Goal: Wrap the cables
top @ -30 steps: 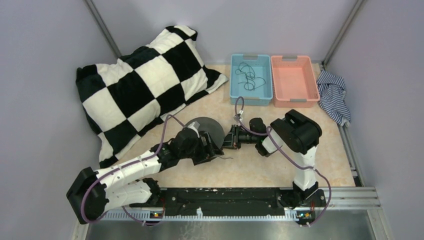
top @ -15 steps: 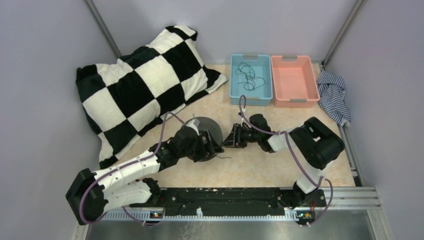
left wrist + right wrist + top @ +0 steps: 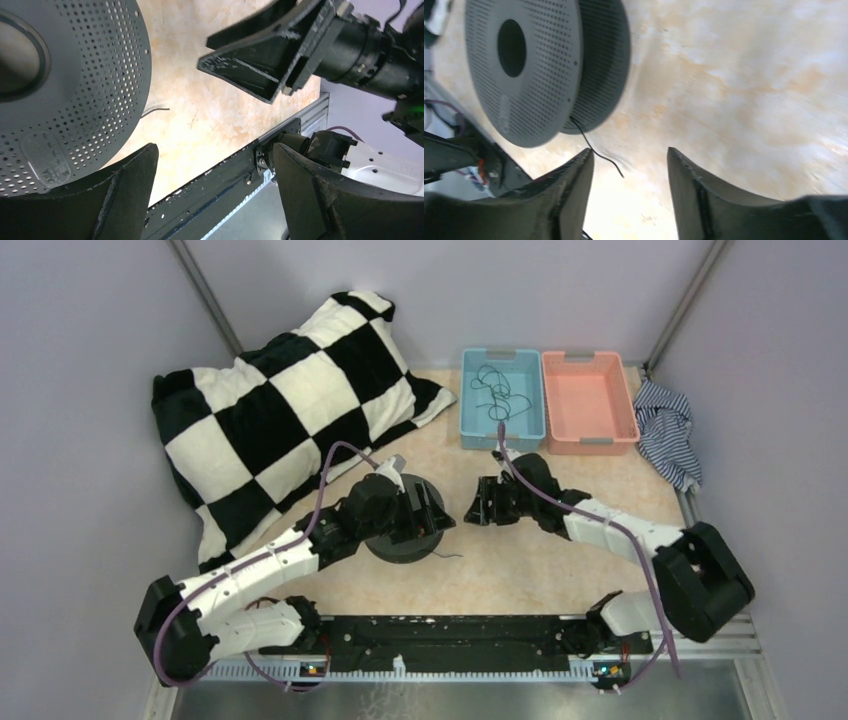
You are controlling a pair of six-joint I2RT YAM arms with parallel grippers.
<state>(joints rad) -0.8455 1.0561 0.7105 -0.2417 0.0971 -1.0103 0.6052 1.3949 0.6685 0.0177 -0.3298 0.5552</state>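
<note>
A dark round perforated spool rests on the table under my left wrist. It also shows in the left wrist view and the right wrist view. A short tail of thin black cable sticks out of it onto the table. More cables lie tangled in the blue bin. My left gripper is open and empty beside the spool. My right gripper is open and empty, facing the spool, with the cable tail near its left finger.
A checkered pillow fills the back left. A blue bin and an empty pink bin stand at the back. A striped cloth lies at the right edge. The black rail runs along the front.
The right arm has stretched out, its elbow swinging right, and its gripper has backed a little right of the spool. The spool has gone from tilted up to lower on the table.
</note>
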